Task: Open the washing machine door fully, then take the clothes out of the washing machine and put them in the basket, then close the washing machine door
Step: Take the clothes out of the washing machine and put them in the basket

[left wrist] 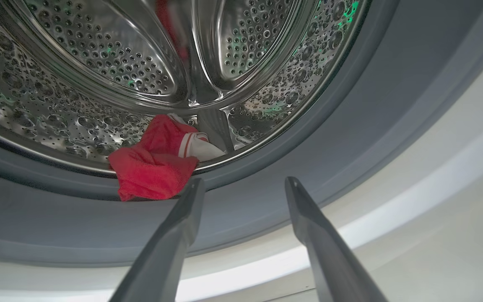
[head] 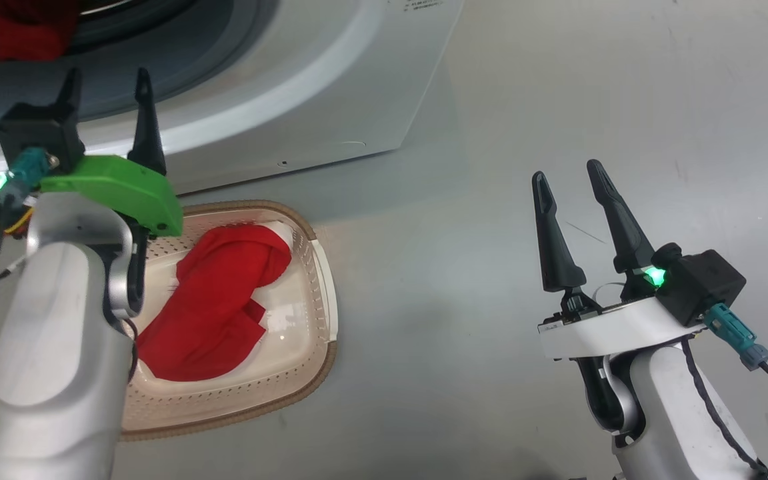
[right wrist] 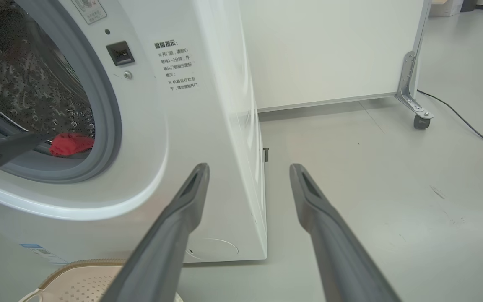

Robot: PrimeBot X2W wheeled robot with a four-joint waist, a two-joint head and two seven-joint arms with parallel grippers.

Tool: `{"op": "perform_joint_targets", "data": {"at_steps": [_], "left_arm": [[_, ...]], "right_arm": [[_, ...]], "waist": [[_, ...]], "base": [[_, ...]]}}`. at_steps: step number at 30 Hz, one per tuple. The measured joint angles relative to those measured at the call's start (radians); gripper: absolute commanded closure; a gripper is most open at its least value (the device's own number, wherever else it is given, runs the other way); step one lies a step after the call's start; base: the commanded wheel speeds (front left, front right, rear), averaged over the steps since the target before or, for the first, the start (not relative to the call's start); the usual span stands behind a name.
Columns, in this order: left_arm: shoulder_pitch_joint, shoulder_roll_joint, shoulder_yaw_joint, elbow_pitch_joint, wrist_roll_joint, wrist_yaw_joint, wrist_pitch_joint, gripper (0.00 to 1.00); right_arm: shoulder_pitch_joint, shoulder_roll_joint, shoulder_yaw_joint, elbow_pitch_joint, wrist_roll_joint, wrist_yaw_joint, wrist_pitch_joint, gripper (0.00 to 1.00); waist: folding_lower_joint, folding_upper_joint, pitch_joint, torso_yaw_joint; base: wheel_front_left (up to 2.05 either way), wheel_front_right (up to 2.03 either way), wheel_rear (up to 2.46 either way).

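**Left arm.** Your left gripper [head: 109,75], fingers spread and holding nothing, pointed into the open mouth of the washing machine [head: 304,80]. In the left wrist view, a red garment with white trim [left wrist: 153,167] lay on the lower lip of the steel drum [left wrist: 99,63]. It draped onto the grey gasket [left wrist: 57,218], just beside one fingertip; whether they touched could not be told.

**Basket.** A second red garment [head: 217,307] lay in the basket [head: 323,370]. The basket stood on the floor [head: 557,87] just beside the machine's front, partly hidden by your left forearm in the head view.

**Right arm.** Your right gripper [head: 565,170], likewise spread and empty, hung over the floor, well apart from the basket and both garments.

**Writing.** In the right wrist view, the front panel bore a printed notice [right wrist: 177,65] headed 温馨提示; its smaller lines were too fine to read surely. A blue label [right wrist: 36,248] low on the front and a sticker [right wrist: 90,10] at the upper edge were illegible.
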Motion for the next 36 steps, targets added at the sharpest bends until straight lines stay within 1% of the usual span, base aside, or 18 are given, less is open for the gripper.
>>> {"op": "perform_joint_targets", "data": {"at_steps": [5, 7, 13, 20, 24, 26, 31, 36], "left_arm": [[-0.092, 0.052, 0.02, 0.05, 0.0, -0.002, 0.078, 0.0], [-0.124, 0.075, 0.026, 0.069, 0.0, -0.007, 0.111, 0.0], [-0.205, 0.13, 0.048, 0.117, 0.003, -0.017, 0.198, 0.0], [-0.309, 0.189, 0.054, 0.146, 0.023, -0.017, 0.285, 0.0], [-0.342, 0.227, 0.054, 0.176, 0.046, -0.017, 0.339, 0.0], [-0.35, 0.241, 0.057, 0.192, 0.048, -0.017, 0.364, 0.0], [-0.368, 0.255, 0.068, 0.227, 0.047, -0.019, 0.427, 0.0], [-0.381, 0.272, 0.069, 0.251, 0.052, -0.019, 0.469, 0.0]], "right_arm": [[-0.034, 0.0, 0.009, 0.002, 0.026, 0.001, 0.0, 0.0], [-0.047, 0.0, 0.012, 0.005, 0.034, 0.006, 0.0, 0.0], [-0.068, 0.0, 0.013, 0.016, 0.064, 0.006, 0.0, 0.0], [-0.073, 0.0, 0.013, 0.025, 0.077, 0.006, 0.0, 0.0], [-0.089, 0.0, 0.015, 0.032, 0.087, 0.006, 0.0, 0.0], [-0.097, 0.0, 0.017, 0.036, 0.094, 0.006, 0.0, 0.0], [-0.1, 0.001, 0.025, 0.045, 0.105, 0.006, 0.0, 0.0], [-0.105, 0.001, 0.025, 0.053, 0.113, 0.006, 0.0, 0.0]], "waist": [[0.0, 0.0, 0.049, -0.034], [0.0, 0.0, 0.063, -0.05], [0.0, 0.0, 0.093, -0.091], [0.0, 0.0, 0.118, -0.114], [0.0001, 0.0, 0.129, -0.122], [0.0, 0.0, 0.133, -0.127], [0.0, 0.0, 0.139, -0.135], [0.0001, 0.0, 0.144, -0.139]], "base": [[0.0, 0.0, 0.0], [0.0, 0.0, 0.0], [0.0, 0.0, 0.0], [0.0, 0.0, 0.0], [0.0, 0.0, 0.0], [0.0, 0.0, 0.0], [0.0, 0.0, 0.0], [0.0, 0.0, 0.0]]}}
